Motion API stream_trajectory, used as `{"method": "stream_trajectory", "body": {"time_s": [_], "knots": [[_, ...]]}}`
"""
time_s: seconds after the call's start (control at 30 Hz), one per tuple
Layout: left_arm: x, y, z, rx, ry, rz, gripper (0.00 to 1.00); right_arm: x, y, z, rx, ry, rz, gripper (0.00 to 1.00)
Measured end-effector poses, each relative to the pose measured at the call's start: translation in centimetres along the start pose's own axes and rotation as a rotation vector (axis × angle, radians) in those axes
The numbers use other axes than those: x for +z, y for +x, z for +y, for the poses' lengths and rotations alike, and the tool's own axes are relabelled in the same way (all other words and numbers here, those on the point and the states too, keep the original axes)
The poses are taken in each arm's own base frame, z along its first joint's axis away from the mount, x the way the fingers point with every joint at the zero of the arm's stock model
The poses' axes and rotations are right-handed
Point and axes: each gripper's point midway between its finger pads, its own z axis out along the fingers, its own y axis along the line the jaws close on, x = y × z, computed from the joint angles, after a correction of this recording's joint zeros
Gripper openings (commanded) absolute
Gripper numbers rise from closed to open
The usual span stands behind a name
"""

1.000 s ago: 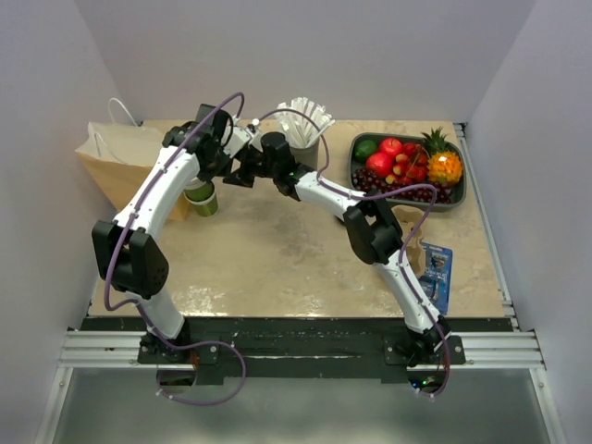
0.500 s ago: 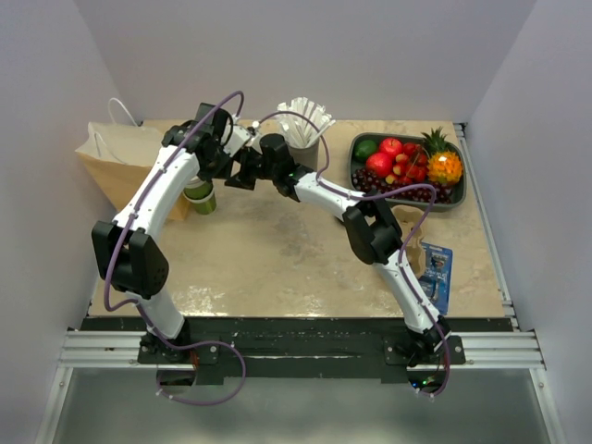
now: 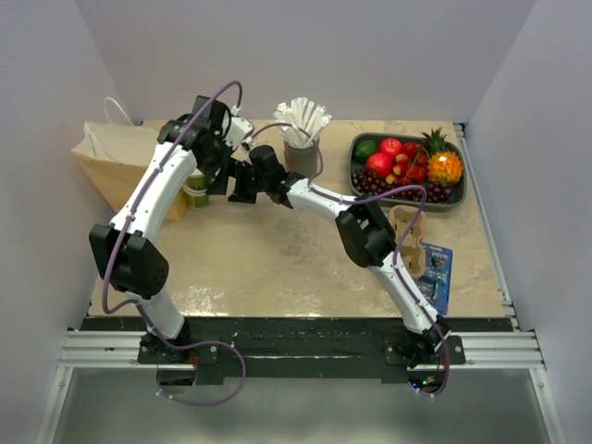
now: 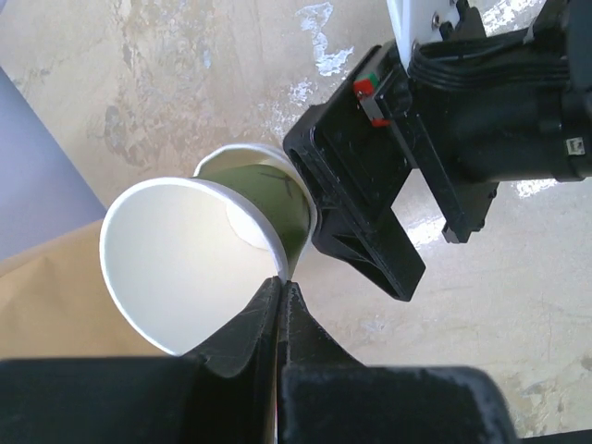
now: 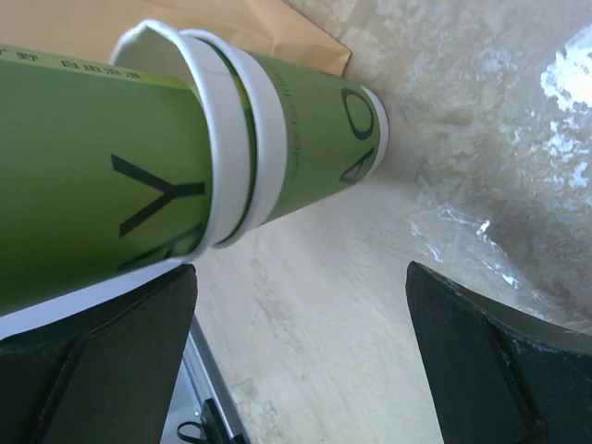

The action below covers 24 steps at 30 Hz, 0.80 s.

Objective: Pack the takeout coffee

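Observation:
Green paper cups with cream bands (image 3: pixel 195 191) stand nested on the table beside the paper bag (image 3: pixel 118 155). No black lid shows. In the left wrist view my left gripper (image 4: pixel 278 282) is shut on the rim of the upper cup (image 4: pixel 176 264), which tilts above the lower cup (image 4: pixel 264 162). In the right wrist view the upper cup (image 5: pixel 92 185) sits partly in the lower cup (image 5: pixel 319 139), whose base rests on the table. My right gripper (image 5: pixel 301 351) is open and empty, just right of the cups (image 3: pixel 242 183).
A grey cup of white straws (image 3: pixel 302 139) stands behind the grippers. A dark tray of fruit (image 3: pixel 407 165) is at the back right. A cardboard cup carrier (image 3: pixel 405 227) and a blue packet (image 3: pixel 435 270) lie at the right.
The left gripper and the green cups have hardly moved. The right gripper has come down.

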Motion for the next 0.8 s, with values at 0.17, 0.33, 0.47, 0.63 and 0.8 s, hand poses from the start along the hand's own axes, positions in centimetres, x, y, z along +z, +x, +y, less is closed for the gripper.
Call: {"method": "stream_trajectory", "body": {"time_s": [0.17,0.33,0.47,0.63,0.8], "knots": [[-0.1,0.0,0.3,0.001,-0.015,0.003,0.00,0.1,0.2,0.2,-0.015,-0.015,0.004,0.99],[-1.0,-0.1,1.5,0.009,-0.073,-0.003,0.00,0.0,-0.3,2.3,-0.079,-0.113,-0.007,0.99],[-3.0,-0.7,2.9,0.007,-0.130,-0.040,0.00,-0.1,-0.5,3.0,-0.130,-0.152,-0.010,0.99],[-5.7,-0.7,4.1,0.005,-0.191,-0.078,0.00,-0.6,-0.6,3.6,-0.191,-0.167,-0.002,0.99],[-7.7,-0.7,5.0,-0.002,-0.235,-0.112,0.00,-2.5,-2.0,5.8,-0.288,-0.186,-0.032,0.99]]}}
